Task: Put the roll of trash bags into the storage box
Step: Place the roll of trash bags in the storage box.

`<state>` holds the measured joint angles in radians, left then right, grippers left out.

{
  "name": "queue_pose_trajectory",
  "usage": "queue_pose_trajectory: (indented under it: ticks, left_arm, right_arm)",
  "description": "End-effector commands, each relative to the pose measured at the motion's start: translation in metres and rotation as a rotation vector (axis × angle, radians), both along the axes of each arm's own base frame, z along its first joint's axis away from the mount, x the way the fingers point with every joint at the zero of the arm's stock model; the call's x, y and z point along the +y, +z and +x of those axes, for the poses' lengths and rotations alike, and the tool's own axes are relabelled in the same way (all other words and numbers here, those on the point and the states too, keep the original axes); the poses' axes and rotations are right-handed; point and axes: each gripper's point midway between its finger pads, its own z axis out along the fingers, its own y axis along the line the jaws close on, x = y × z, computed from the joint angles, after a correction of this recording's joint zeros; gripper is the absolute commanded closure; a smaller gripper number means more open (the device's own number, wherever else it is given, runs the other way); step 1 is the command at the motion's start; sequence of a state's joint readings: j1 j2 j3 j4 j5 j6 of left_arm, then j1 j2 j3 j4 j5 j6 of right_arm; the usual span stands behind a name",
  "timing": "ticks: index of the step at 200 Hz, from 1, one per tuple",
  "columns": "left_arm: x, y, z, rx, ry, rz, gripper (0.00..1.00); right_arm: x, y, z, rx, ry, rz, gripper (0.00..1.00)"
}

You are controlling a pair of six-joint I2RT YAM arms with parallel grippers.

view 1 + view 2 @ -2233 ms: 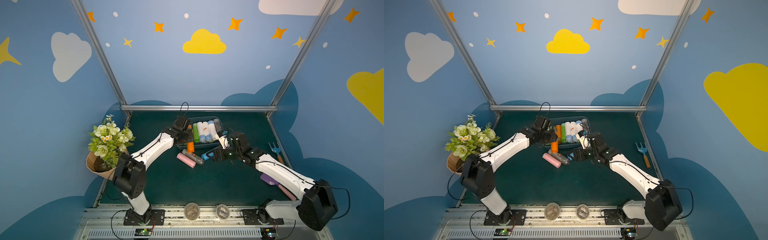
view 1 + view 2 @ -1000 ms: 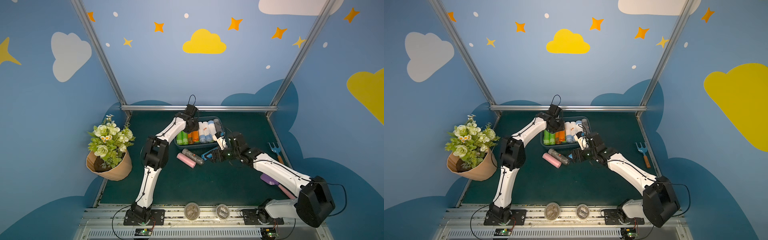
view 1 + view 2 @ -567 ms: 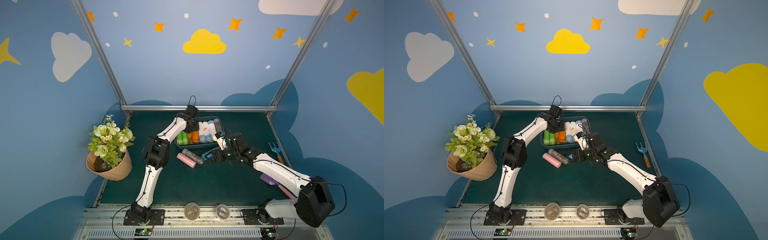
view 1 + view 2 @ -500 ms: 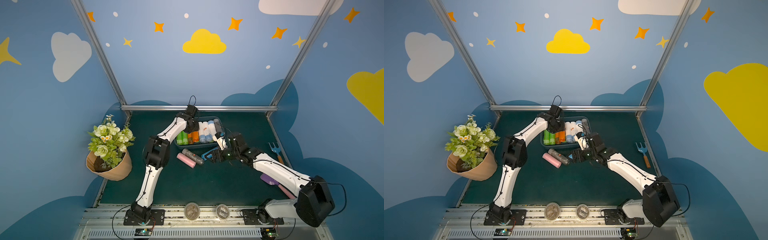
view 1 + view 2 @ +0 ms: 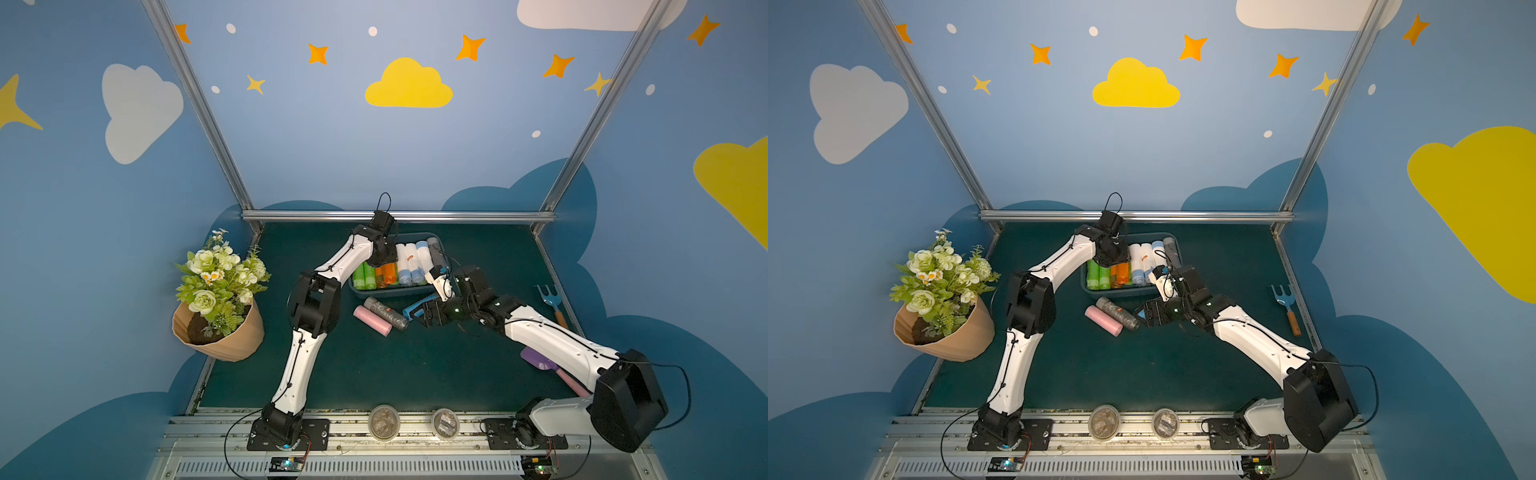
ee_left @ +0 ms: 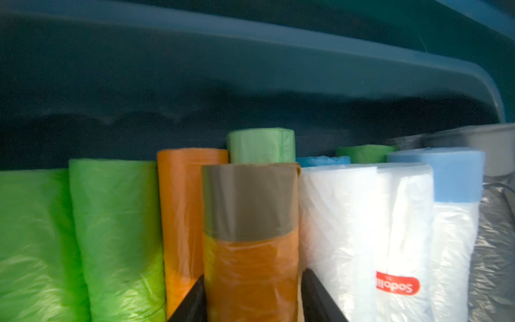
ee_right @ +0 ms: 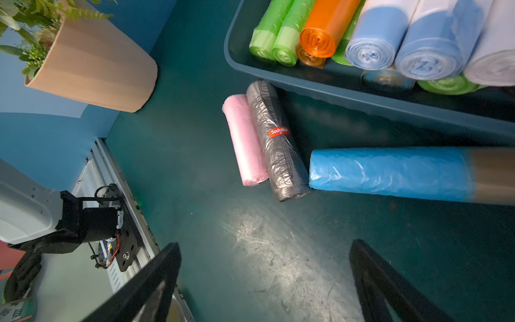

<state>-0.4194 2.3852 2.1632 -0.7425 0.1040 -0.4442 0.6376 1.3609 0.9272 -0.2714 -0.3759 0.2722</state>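
Left hand (image 6: 253, 276) astride orange roll (image 6: 250, 259) inside storage box (image 6: 278, 41), grip unclear, right hand (image 7: 264, 244) splayed over bare mat (image 7: 195, 167).

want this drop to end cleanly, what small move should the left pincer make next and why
Probably spread the left pincer wider before any lift. Its fingers sit close against both sides of the orange roll, which lies among the other rolls inside the storage box; rising now might drag it out.

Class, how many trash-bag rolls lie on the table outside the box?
3: a pink plastic roll and a dark grey plastic roll together beside the blue-grey plastic storage box, a bright blue plastic roll at the grey one's end. Others may be hidden.
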Motion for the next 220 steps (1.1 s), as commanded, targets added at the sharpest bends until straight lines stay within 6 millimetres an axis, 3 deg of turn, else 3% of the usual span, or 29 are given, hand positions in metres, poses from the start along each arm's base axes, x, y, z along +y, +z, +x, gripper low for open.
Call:
queue_pose_trajectory:
  ticks: [1,90,141,166,184,220]
  left_arm:
    - [0.001,0.014,0.003,-0.022,-0.008,-0.001,0.46]
    - [0.005,0.032,-0.007,-0.041,-0.018,0.002,0.43]
    - [0.01,0.073,-0.036,-0.044,-0.064,-0.027,0.42]
    - [0.006,0.083,-0.061,-0.068,-0.112,-0.047,0.42]
    - [0.004,0.078,-0.086,-0.109,-0.132,-0.053,0.4]
    - [0.012,0.069,-0.16,-0.097,-0.18,-0.03,0.36]
  right_arm:
    - [-0.002,0.002,0.005,-0.004,-0.017,-0.024,0.08]
    - [-0.012,-0.003,0.0,0.011,-0.031,-0.068,0.08]
    - [-0.043,-0.013,0.011,0.056,-0.154,-0.24,0.08]
    - [-0.054,-0.025,0.015,0.058,-0.2,-0.289,0.08]
    - [-0.057,-0.034,0.019,0.042,-0.221,-0.282,0.08]
    - [-0.044,-0.029,0.015,0.032,-0.126,-0.256,0.09]
